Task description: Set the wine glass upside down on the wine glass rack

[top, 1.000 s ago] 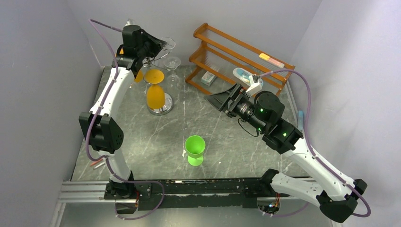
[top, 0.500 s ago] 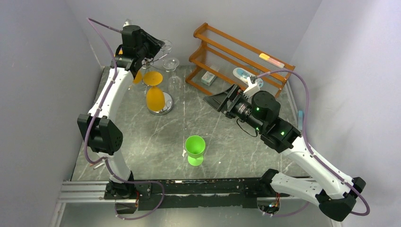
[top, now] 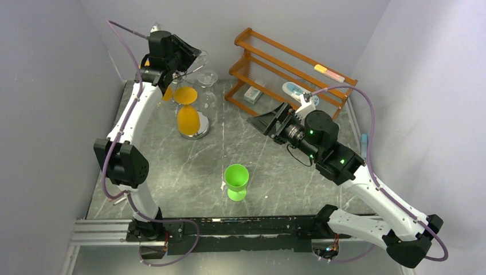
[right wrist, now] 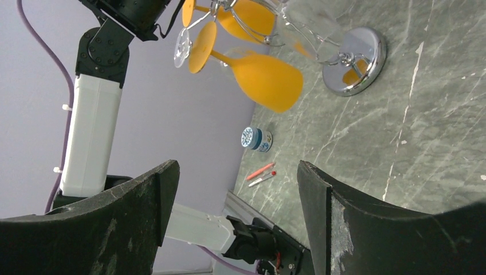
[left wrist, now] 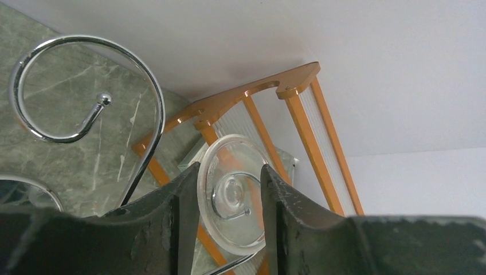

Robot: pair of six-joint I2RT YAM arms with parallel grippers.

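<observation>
Left hand [left wrist: 229, 172] is up at the crown of the shiny silver wire rack [right wrist: 355, 60], the one with the round mirrored base. Its fingers [left wrist: 166, 229] are opening on either side of the round foot of the clear wine glass [left wrist: 232, 192]. This reads as a release of the glass. The foot lies right against one curled scroll arm. Cannot tell whether the stem is inside the slot. Bowl not made out.

Right hand [right wrist: 235, 172] is spread wide with nothing in it, over the grey marbled desk [top: 172, 166], well apart from the rack.

Risks, as judged:
- Letting go before the foot rests on the wire would drop the glass onto the desk or the base.
- A sideways nudge could swing it into the orange glasses [right wrist: 266, 80] hanging just beside, or tip the slender rack.
- Too hard a squeeze may crack the thin foot.
</observation>
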